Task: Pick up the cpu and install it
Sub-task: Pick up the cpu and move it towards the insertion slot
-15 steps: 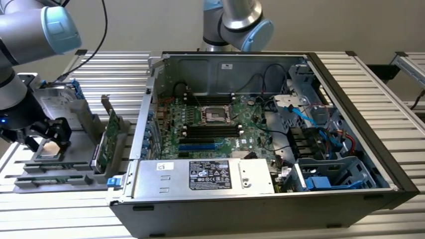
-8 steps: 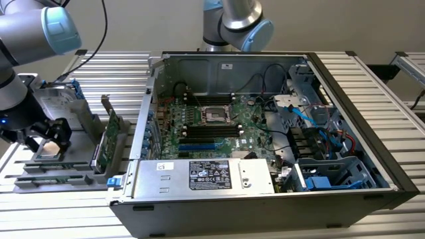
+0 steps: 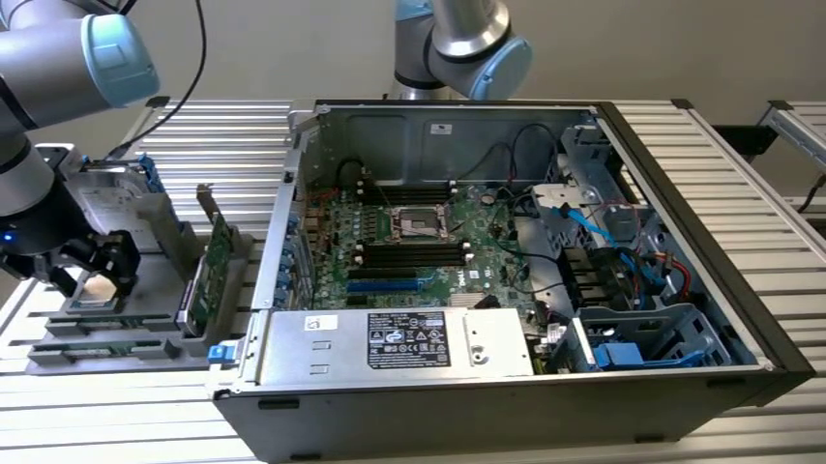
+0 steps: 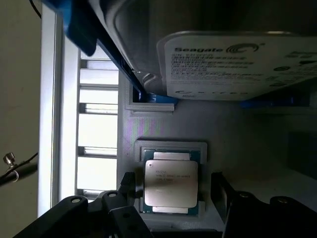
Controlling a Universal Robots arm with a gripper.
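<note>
Currently the gripper [image 3: 93, 275] stands over the grey parts tray [image 3: 142, 333], at the exterior view's left of the open computer case [image 3: 722, 300]. Its jaws are spread wide and hold nothing. One of the fingers [image 4: 128, 184] stands on each side of the cpu [image 4: 171, 183], both apart from its edges. The cpu lies flat, metal top up, in a square pocket [image 4: 171, 146] of the tray, near the hard drive [image 4: 233, 59] in the neighbouring holder.

Step in hand, by judgement: grasping the cpu.

Recommended practice:

1. Centre the jaws on the cpu, so that both pads meet opposite edges at the same moment. An offset closure is likely to slide or tilt the chip within its pocket.
2. Keep the fingers parallel to the cpu's sides. A skewed approach may catch a corner.
3. Bring the fingertips low enough to bear on the chip's edge, but clear of the pocket wall.
4. Close gently. The part is thin and probably has delicate contacts underneath.
5. Keep the chip level once gripped.

The socket [image 3: 420, 224] on the motherboard lies well apart from the tray. Whether its retaining frame is raised cannot be told.
</note>
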